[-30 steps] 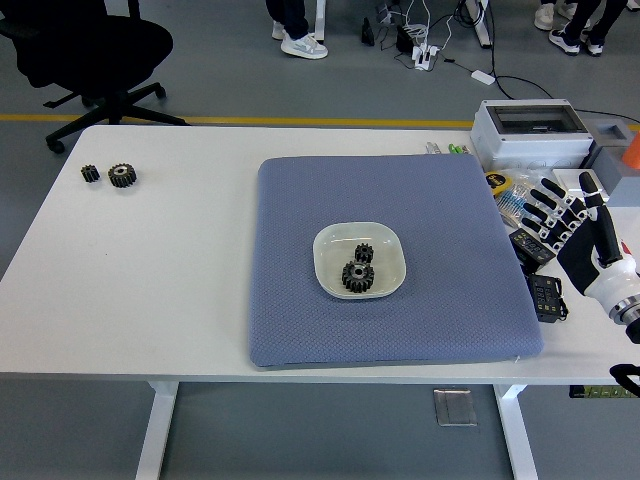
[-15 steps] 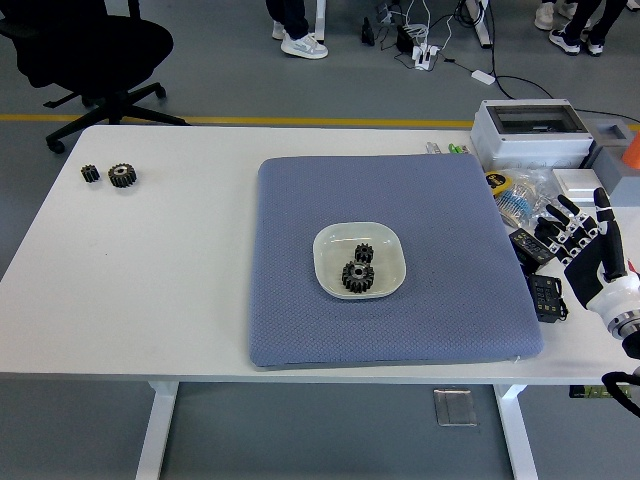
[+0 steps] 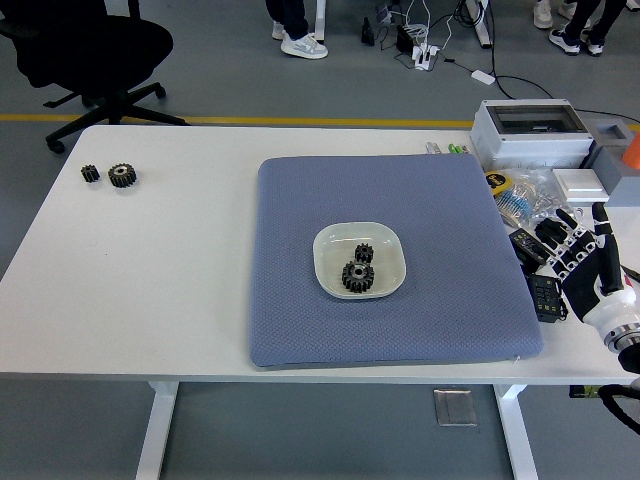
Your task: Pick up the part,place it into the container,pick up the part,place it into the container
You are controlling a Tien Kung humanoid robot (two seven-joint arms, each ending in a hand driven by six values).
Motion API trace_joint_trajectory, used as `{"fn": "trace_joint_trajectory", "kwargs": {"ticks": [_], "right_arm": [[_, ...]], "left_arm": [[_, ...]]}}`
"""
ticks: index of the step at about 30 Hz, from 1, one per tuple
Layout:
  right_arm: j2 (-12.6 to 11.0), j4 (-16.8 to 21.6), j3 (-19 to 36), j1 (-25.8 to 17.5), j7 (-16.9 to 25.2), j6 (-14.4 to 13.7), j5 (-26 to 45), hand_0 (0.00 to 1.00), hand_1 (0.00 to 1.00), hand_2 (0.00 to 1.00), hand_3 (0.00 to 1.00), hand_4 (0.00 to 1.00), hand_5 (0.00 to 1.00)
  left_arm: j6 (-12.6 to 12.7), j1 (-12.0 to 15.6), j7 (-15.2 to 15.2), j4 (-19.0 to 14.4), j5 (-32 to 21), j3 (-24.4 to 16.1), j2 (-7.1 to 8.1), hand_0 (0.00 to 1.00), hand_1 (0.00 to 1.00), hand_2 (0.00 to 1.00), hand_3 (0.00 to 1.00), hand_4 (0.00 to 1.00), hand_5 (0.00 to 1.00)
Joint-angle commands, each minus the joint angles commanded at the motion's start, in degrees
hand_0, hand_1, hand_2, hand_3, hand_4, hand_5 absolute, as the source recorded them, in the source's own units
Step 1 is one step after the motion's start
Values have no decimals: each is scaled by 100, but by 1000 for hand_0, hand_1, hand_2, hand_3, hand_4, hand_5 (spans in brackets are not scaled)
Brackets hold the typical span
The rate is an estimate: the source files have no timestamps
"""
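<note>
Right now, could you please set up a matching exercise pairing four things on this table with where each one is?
Things:
1. two gears in the white dish
2. two spare gears
3. right robot hand
4. grey box

Places:
A. far right corner of the table
B. bare tabletop, far left
C. middle of the blue mat
D. right edge, beside the mat, holding nothing

Pairs: 1-C, 2-B, 3-D, 4-A

Right hand (image 3: 590, 268), black fingers (image 3: 573, 222) with white joints, black palm, silver wrist ring
</note>
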Motion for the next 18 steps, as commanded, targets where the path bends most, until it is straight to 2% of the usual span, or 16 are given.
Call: {"fn": "trace_joint_trajectory", "kwargs": {"ticks": [8,18], "right_arm": [[67,-95,-91,77,114,2,116,901,844,869,902,998,927],[264,-626,-328,405,671,-239,316,901,844,870,898,998,929]], "left_arm": [[-8,-38,-13,0,-60,35,0,650,629,707,580,687,616],[-11,-56,-13,0,-120,69,0,650,629,707,579,686,615]]}}
